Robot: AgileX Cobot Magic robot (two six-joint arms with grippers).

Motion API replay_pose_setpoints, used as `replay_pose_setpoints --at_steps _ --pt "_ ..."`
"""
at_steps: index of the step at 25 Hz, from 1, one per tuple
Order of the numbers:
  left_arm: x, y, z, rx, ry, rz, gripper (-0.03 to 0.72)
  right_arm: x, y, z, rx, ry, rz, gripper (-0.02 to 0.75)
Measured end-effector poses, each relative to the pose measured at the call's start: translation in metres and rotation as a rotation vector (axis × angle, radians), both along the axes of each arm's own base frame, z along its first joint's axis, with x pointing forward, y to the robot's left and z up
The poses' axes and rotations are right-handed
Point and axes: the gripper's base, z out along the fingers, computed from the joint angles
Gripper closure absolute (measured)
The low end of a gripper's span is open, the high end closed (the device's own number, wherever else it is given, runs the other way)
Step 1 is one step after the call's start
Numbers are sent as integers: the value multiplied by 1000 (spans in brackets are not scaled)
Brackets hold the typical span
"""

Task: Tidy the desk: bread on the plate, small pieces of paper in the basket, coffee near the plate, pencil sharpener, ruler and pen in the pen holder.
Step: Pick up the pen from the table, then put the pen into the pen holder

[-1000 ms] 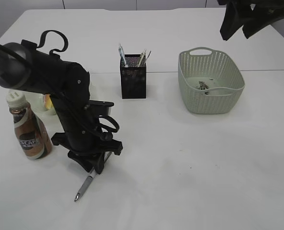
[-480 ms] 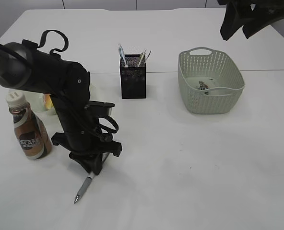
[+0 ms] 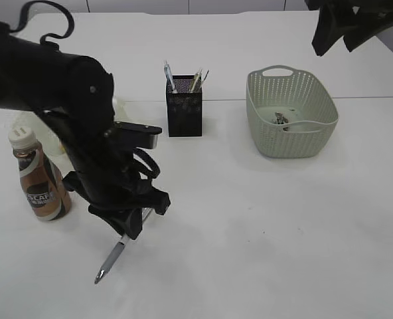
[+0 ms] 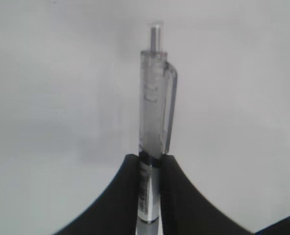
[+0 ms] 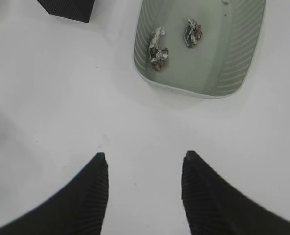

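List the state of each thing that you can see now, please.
Pen: held by the left fingers, tip hanging down.
Coffee bottle: upright, capped.
Pen holder: upright, holding pens.
Basket: two crumpled papers inside.
Right fingers: open, empty, high over the desk.

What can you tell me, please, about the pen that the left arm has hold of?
The pen is a click pen with a clear, frosted plastic barrel and clip, a small push button on top and a greyish lower part ending in a dark tip. The left end effector is shut on its barrel. In the exterior view it hangs at a slant, tip down and to the left, over the desk in front of the coffee. Whether the tip touches the surface is unclear.
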Motion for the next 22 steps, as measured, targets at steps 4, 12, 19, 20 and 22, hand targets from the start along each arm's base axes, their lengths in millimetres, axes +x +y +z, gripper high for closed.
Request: replay_pose_setpoints --at_steps 4,12,19,20,22 --pt "-29 4 26 -79 -132 -25 624 0 0 0 0 0 0 374" --pt "-71 42 37 -311 -608 -5 625 0 0 0 0 0 0 374" --pt "-77 48 27 -480 -933 -37 625 0 0 0 0 0 0 374" --pt "-74 46 31 -516 -987 -31 625 0 0 0 0 0 0 374" --pt "-69 43 38 -577 -1077 -22 625 0 0 0 -2 0 0 374"
